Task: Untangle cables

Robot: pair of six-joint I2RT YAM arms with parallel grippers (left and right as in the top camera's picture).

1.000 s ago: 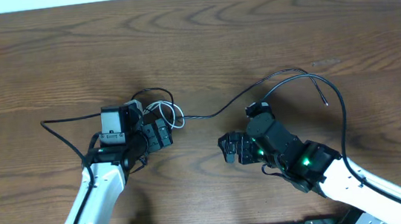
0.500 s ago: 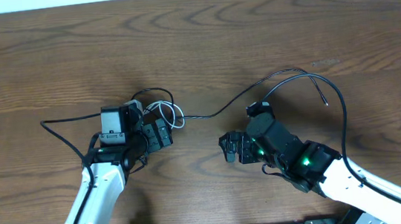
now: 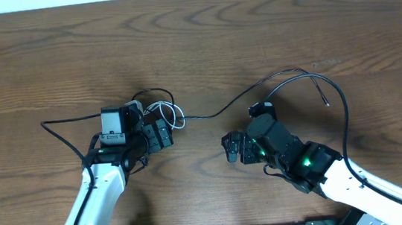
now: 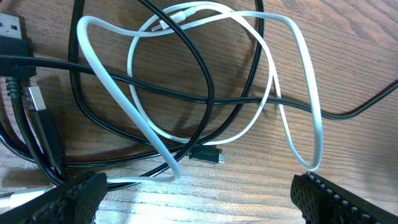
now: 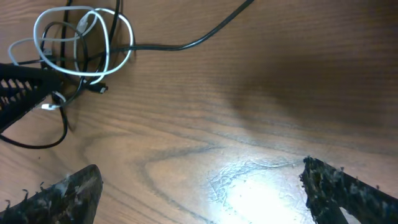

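Overhead and wrist views, cable-untangling task. Over the last second almost nothing has altered: my right gripper (image 3: 244,125) has crept a shade to the right and away from the knot, while my left gripper (image 3: 156,123) and the cables (image 3: 164,115) lie as they did. I read this as a pause before the first real pull, so the task stands near its start. Both pairs of fingers are spread wide and hold nothing. In the left wrist view the left gripper (image 4: 199,183) straddles the near edge of the knot, where the white cable (image 4: 308,106) loops over and under several black cables (image 4: 205,81), and a small black plug (image 4: 205,154) lies free among them. In the right wrist view the right gripper (image 5: 200,169) hovers over bare table (image 5: 280,74), well apart from the knot (image 5: 81,46). One long black cable (image 3: 223,110) leaves the knot and arcs past the right arm to a free end (image 3: 327,103). Against the earlier frame the knot shows no loosening, and no cord has been lifted.
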